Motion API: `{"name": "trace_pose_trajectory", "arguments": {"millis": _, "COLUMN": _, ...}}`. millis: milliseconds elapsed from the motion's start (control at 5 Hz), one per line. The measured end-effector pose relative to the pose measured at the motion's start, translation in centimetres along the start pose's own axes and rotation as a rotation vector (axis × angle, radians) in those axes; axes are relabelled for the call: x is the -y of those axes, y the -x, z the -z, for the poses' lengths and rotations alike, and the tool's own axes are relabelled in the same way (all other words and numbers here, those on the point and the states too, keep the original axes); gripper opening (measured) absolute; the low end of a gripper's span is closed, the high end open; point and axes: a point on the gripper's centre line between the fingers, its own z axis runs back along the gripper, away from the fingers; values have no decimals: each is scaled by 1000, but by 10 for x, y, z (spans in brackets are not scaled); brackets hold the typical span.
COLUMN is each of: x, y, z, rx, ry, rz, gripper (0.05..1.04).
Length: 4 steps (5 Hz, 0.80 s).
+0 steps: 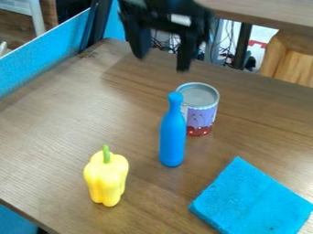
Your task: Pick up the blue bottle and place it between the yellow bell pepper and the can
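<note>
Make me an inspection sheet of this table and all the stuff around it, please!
Surface: brown wood-look table, with a darker mark near its far left corner.
Main things: purple-labelled can, upright; blue bottle standing in front, partly covering it. Whether they touch, I can't tell. Yellow pepper, stem up, nearer the camera.
Clutter: blue cloth at the near right.
Gripper: open, nothing held, hanging beyond the can.
Cables: some tangled behind the table.
Surroundings: blue panel at left; wooden stool behind.

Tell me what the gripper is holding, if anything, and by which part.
Nothing is held: the gripper hangs open above the table, its fingers apart.
</note>
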Motion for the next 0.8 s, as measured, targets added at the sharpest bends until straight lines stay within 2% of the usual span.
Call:
{"name": "trace_pose_trajectory", "arguments": {"millis": 200, "x": -50, "y": -13, "z": -44, "rx": 49, "ry": 12, "rz": -138, "gripper": 1004}}
{"name": "trace_pose_trajectory", "arguments": {"millis": 400, "x": -52, "y": -12, "z": -51, "rx": 66, "ry": 15, "rz": -143, "gripper": 1003}}
{"name": "trace_pose_trajectory", "arguments": {"millis": 800, "x": -52, "y": -12, "z": -51, "rx": 64, "ry": 15, "rz": -143, "gripper": 1001}}
